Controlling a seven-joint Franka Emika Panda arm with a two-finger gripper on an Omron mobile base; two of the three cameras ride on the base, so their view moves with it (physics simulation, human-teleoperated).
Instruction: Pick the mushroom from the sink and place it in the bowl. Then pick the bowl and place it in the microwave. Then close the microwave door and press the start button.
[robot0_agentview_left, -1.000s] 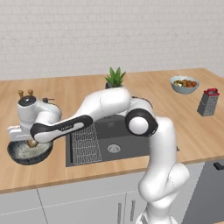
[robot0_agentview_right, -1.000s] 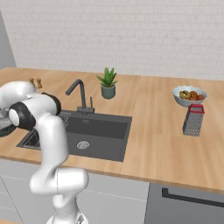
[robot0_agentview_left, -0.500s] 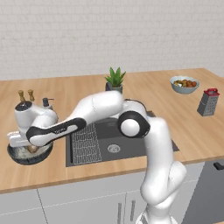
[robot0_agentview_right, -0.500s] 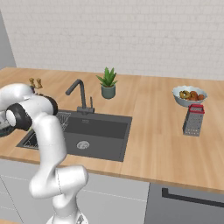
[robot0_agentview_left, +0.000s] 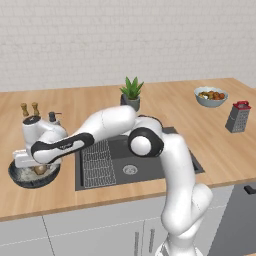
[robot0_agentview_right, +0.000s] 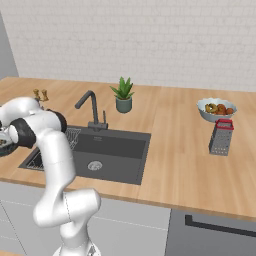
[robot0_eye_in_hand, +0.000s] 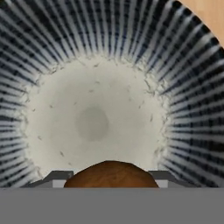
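**Over the bowl: mushroom release pending**

Left of the sink (robot0_agentview_left: 150, 165), on the wooden counter (robot0_agentview_left: 100, 195), my gripper (robot0_agentview_left: 35, 167) hangs low inside the bowl (robot0_agentview_left: 20, 179). From the left base view, the hand sits directly above the bowl's pale interior, with a tan-brown shape visible beneath it. From the hand view, the mushroom (robot0_eye_in_hand: 111, 175) shows as a rounded brown cap at the bottom edge, set between my two finger tips (robot0_eye_in_hand: 54, 178), which close on it from either side. The bowl's speckled floor lies straight ahead, ringed by the striped wall.

Step in hand: placing the mushroom in the bowl. I judge the first pick complete and the drop not yet made, since the cap sits between my fingers and not on the bowl floor.

Next move requirements:
1. Part the fingers enough to free the cap; it looks centred over the floor, so it should land well inside.
2. Lift the hand straight up, clear of the rim, without dragging the bowl.
3. Re-approach the rim for a grasp on the wall.

Whether the mushroom already touches the bowl floor, I cannot tell. The light-blue food bowl (robot0_agentview_left: 210, 96) and the grater (robot0_agentview_left: 237, 116) stand well apart on the right and are no part of this step.
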